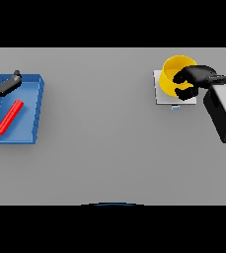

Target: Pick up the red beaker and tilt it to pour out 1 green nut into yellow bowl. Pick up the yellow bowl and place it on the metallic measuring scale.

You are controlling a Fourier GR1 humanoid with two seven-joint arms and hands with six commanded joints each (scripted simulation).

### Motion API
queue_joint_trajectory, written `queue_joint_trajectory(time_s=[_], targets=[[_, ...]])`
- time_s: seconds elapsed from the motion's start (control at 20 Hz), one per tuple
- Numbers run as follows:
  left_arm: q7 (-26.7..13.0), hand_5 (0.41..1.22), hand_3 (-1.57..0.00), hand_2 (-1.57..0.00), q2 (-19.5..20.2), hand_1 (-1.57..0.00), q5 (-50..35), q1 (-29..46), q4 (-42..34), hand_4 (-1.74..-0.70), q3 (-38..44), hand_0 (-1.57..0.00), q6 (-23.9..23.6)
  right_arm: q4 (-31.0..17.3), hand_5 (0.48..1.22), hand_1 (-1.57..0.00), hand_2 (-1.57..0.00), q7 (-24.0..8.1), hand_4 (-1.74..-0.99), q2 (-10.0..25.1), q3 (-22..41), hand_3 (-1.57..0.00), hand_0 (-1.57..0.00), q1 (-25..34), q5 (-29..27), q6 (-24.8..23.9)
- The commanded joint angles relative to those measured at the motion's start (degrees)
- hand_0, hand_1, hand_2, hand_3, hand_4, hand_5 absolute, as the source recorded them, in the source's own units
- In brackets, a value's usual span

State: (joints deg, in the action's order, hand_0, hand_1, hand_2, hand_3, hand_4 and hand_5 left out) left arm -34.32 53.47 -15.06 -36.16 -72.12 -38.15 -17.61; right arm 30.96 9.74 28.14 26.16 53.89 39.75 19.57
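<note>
Right hand (pixel 196 79) is at the far right of the table (pixel 104 143), with its arm coming in from the right edge. Its fingers are curled round the right side of the yellow bowl (pixel 172 74): dark fingers lie over the rim and partly cover the bowl's right half, with the thumb lower, against the near side of the bowl. The grasp is closed on the bowl.

The bowl sits on the pale grey scale (pixel 160 94), a flat square plate at the far right. The bowl covers the far part of the plate; the plate's left edge and near edge show bare beside it. A small tab on the scale's near edge points toward the robot. Whether the bowl's base rests fully on the plate or is held just above it cannot be told. The bowl's inside is partly hidden by the fingers; no contents can be made out.

Left hand (pixel 1 85) is at the far left edge, above the far corner of a blue tray (pixel 35 113). Its fingers are spread and relaxed, holding nothing.

The red beaker (pixel 9 117) lies on its side inside the tray, slanting from near left to far right, just near of the left hand and apart from its fingers.
</note>
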Motion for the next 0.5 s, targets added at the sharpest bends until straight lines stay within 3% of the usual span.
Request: queue_joint_trajectory(time_s=[0.0, 0.25, 0.45], targets=[[0.8, 0.738, 0.00, 0.00, -0.4, 0.00, 0.3, 0.0, 1.1, -0.81, 0.0, 0.00, 0.0, -0.7, 0.821, -0.35, -0.52, 0.6, -1.410, 0.0, 0.1, -0.60, -0.40, 0.3, 0.2, 0.0], [0.0, 0.736, 0.00, 0.00, -0.8, 0.00, 0.2, -0.2, 0.8, -0.81, -0.1, 0.00, -0.5, -3.2, 0.746, -0.12, -0.24, 4.3, -1.346, -0.3, 1.4, -0.44, -0.13, 1.3, 1.6, -0.1], [0.0, 0.734, 0.00, 0.00, -0.5, 0.00, -0.3, 0.1, 0.2, -0.82, 0.3, 0.00, -0.6, -4.2, 0.733, -0.05, -0.12, 4.1, -1.308, -1.0, 2.0, -0.35, -0.05, 1.8, 2.3, 0.0]])
